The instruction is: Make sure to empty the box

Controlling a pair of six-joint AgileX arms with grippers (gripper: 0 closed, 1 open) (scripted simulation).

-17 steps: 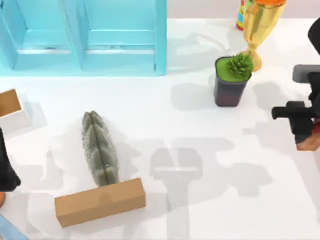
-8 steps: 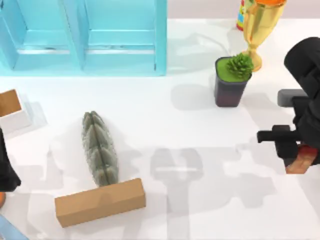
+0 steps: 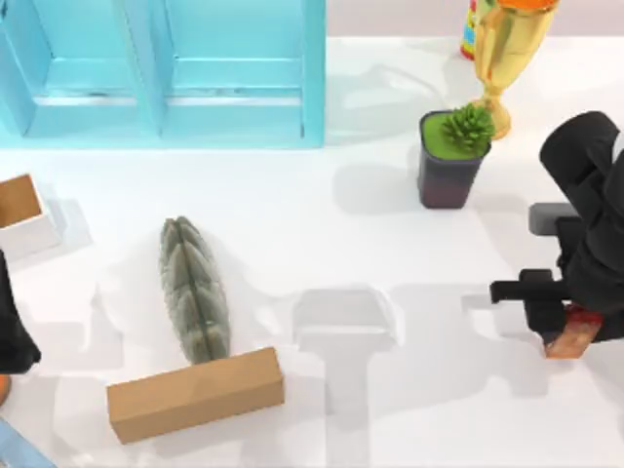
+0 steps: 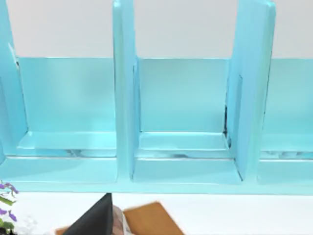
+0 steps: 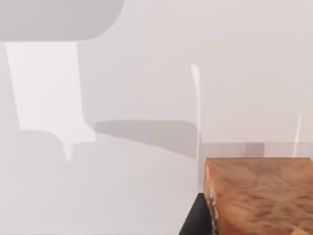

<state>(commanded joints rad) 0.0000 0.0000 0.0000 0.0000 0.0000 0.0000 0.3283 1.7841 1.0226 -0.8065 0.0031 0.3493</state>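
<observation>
A small white box with a brown inside sits at the table's left edge. My right gripper hangs over the right side of the table, shut on a small reddish-brown packaged item. That item fills a corner of the right wrist view, with a dark finger beside it. My left arm is parked at the left edge, just in front of the box.
A blue shelf unit spans the back left. A grey-green ribbed object and a tan cardboard block lie front left. A potted plant and a gold trophy stand back right.
My right arm has moved toward the table's front and a little left, carrying the packaged item. The left arm has not moved.
</observation>
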